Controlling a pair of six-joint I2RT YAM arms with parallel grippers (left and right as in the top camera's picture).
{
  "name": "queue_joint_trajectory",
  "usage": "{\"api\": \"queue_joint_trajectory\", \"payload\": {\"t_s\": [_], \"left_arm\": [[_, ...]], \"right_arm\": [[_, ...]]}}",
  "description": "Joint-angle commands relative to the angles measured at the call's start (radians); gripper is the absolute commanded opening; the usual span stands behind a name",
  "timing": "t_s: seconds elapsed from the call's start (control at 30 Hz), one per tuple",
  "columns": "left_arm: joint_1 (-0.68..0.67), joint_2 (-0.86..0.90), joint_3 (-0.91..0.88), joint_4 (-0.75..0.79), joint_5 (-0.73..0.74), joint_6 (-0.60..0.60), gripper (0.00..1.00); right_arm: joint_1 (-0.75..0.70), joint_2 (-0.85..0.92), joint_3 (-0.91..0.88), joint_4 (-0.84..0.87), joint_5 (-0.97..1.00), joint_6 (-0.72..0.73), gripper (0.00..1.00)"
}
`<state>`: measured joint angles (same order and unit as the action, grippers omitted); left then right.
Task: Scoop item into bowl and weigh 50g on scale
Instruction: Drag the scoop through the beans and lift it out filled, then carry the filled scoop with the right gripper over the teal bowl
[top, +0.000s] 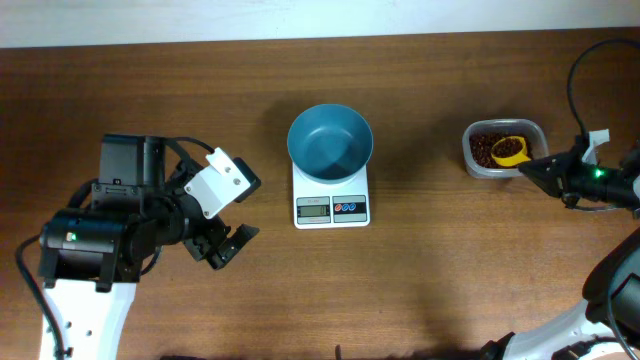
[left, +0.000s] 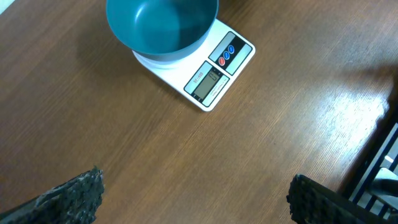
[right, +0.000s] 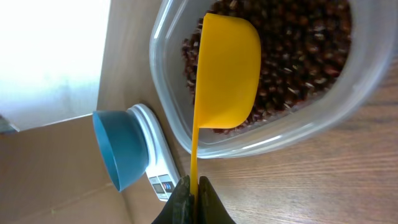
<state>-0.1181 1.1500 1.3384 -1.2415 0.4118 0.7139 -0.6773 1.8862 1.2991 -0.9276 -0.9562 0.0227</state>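
Observation:
The teal bowl (top: 330, 141) stands on the white scale (top: 331, 207) at the table's middle; its inside looks bare. Both show in the left wrist view, bowl (left: 161, 25) and scale (left: 214, 78), and in the right wrist view, bowl (right: 121, 149) and scale (right: 158, 174). The red-brown beans (top: 484, 151) lie in a clear tub (top: 504, 148) at the right. My right gripper (right: 194, 190) is shut on the handle of a yellow scoop (right: 227, 68), whose cup is in the tub over the beans (right: 298, 50). My left gripper (left: 196, 196) is open and empty over bare table, left of the scale.
The clear tub (right: 261, 134) sits near the table's right side, with the right arm's cable (top: 575, 80) looping behind it. The left arm's body (top: 130, 220) takes up the table's left part. The table's far edge runs along the top.

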Motion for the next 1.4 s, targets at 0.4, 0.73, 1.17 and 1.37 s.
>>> {"api": "queue_joint_trajectory", "payload": {"t_s": [0.4,0.73,1.17,1.37], "left_arm": [[0.005,0.003,0.018,-0.001,0.018,-0.013,0.99],[0.005,0.003,0.018,-0.001,0.018,-0.013,0.99],[0.005,0.003,0.018,-0.001,0.018,-0.013,0.99],[0.005,0.003,0.018,-0.001,0.018,-0.013,0.99]], "right_arm": [[0.001,0.0,0.003,-0.019,-0.193,-0.098,0.04],[0.001,0.0,0.003,-0.018,-0.346,-0.151,0.04],[0.053,0.0,0.003,-0.015,-0.493,-0.171,0.04],[0.226,-0.001,0.003,-0.015,-0.528,-0.168,0.04]]}}
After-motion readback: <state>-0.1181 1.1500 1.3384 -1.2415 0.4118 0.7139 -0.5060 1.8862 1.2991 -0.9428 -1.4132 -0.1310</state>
